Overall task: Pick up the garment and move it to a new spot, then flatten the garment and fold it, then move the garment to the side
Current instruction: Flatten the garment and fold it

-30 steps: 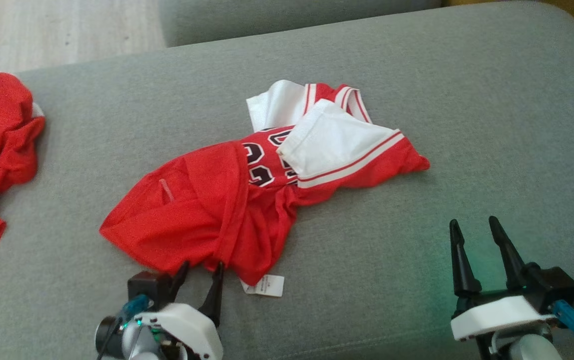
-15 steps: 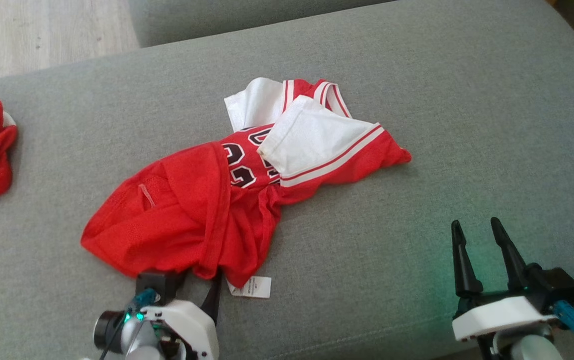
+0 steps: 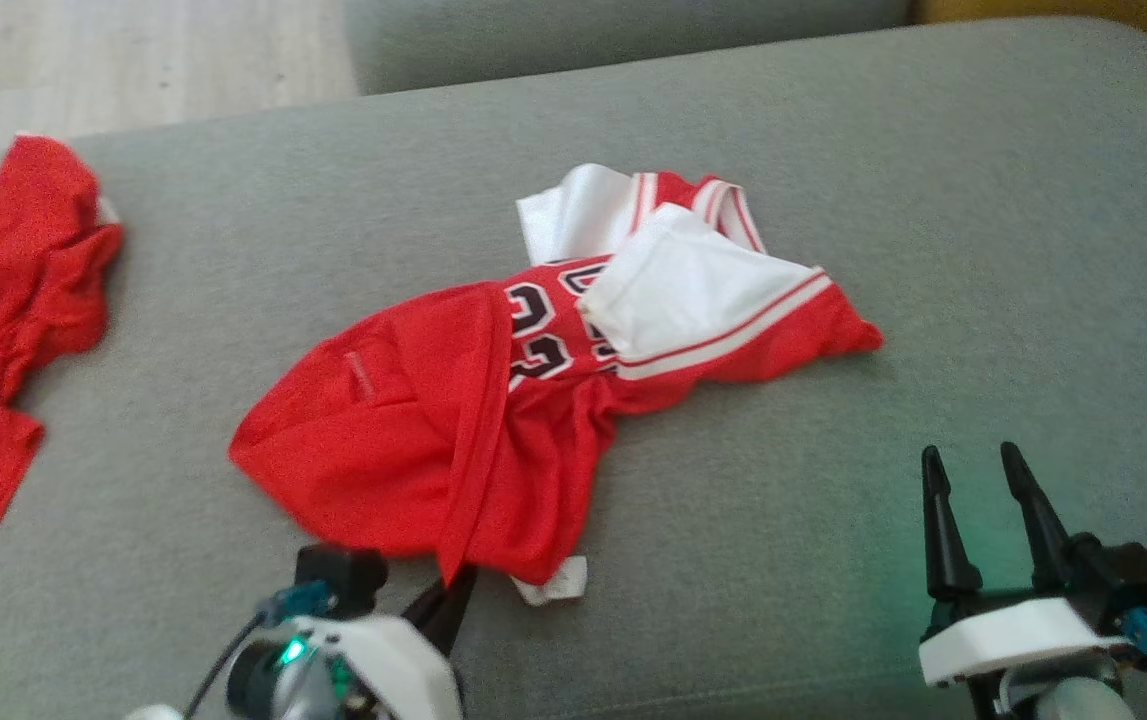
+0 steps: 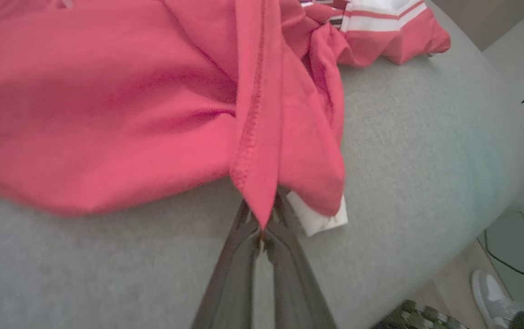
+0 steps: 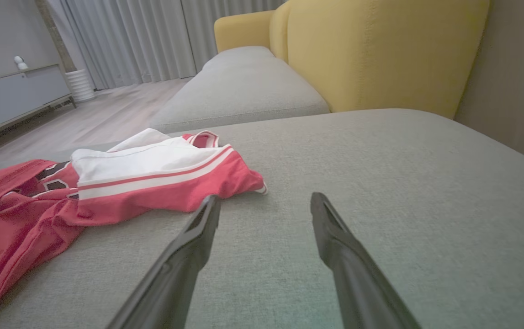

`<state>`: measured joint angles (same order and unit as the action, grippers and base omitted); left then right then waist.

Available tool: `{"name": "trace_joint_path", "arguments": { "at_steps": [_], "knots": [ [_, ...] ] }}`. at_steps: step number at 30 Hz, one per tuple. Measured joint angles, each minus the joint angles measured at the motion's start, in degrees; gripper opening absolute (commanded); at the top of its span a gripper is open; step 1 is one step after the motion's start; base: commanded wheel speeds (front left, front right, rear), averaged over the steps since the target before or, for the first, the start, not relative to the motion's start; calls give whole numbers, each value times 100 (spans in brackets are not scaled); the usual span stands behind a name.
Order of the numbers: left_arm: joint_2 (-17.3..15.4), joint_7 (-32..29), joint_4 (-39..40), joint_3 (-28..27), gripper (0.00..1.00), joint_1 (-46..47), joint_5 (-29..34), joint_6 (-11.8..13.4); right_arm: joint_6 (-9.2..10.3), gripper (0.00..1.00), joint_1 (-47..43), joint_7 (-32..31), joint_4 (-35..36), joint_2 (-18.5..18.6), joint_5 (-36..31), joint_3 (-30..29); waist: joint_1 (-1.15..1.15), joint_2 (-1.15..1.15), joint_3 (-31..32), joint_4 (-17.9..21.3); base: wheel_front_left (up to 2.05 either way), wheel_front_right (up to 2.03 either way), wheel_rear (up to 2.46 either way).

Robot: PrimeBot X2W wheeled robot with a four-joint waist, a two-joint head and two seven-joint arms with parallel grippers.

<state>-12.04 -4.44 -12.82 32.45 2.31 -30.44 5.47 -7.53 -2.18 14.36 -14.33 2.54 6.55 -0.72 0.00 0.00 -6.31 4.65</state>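
— Where's the jersey?
— The red jersey (image 3: 453, 440) lies crumpled in the middle of the grey cushion (image 3: 833, 500). Its near hem is pinched between the pressed-together fingers of the left gripper (image 4: 262, 228). A second ago those fingers stood apart at the hem.
— Anything else different?
— The white label (image 3: 558, 585), flat before, is now half tucked under the hem. The right gripper (image 3: 971, 455) stays spread over the cushion, well apart from the jersey. The camera itself has shifted.

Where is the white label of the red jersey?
In the head view, the white label lies on the grey sofa at the near hem of the red jersey, right of the left gripper, which pinches that hem.
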Motion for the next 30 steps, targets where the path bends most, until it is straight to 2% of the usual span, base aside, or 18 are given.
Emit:
{"name": "trace_joint_path", "arguments": {
  "at_steps": [7, 11, 13, 16, 17, 18, 19, 21, 23, 25, 30],
  "knots": [
    [-1015, -1336, 2012, -261, 0, -1098, -659, 119, 0, 100, -129, 0, -3, 0, 0, 0, 0, 0, 158, -455, 0, 0, 0],
    [-1189, -1841, 2573, -365, 0, -1592, -1209, 164, 0, 100, -130, 0, -9, -1, 0, 33, 0, 0, 224, -669, 0, 0, 0],
    [-1199, -1940, 2527, -383, 0, -1700, -1421, 163, 0, 100, -128, 0, -34, -1, 0, 54, 0, 0, 249, -748, 0, 0, 0],
    [-1042, -1965, 2221, -377, 2, -1713, -1720, 99, 0, 100, -129, 0, -68, -1, 0, 85, 0, 0, 285, -811, 0, 0, 0],
    [-975, -1925, 2072, -386, 27, -1698, -1719, 78, 0, 100, -129, 0, -80, -1, 0, 94, 0, 0, 294, -817, 0, 0, 0],
    [-898, -1804, 1917, -410, 72, -1670, -1719, 58, 0, 100, -129, 0, -94, -1, 0, 105, 0, 0, 304, -818, 0, 0, 0],
    [-816, -1701, 1747, -427, 100, -1614, -1720, 53, 0, 100, -127, 0, -105, -1, 0, 125, 0, 0, 314, -810, 0, 0, 0],
    [-654, -1596, 1438, -478, 100, -1474, -1842, -59, 0, 100, -128, 0, -127, -1, 0, 167, 0, 0, 329, -775, 0, 0, 0],
    [-554, -1405, 1120, -519, 100, -1339, -1800, -43, 0, 100, -127, 0, -136, -1, 0, 193, 0, 0, 342, -721, 0, 0, 0],
    [-575, -1218, 839, -554, 100, -1239, -1586, 16, 0, 100, -127, 0, -148, -1, 0, 202, 0, 0, 346, -647, 0, 0, 0],
    [-543, -901, 709, -739, 100, -1224, -1600, 64, 0, 100, -128, 0, -151, -1, -7, 182, 0, 0, 314, -464, 0, 0, 0]
  ]
}}
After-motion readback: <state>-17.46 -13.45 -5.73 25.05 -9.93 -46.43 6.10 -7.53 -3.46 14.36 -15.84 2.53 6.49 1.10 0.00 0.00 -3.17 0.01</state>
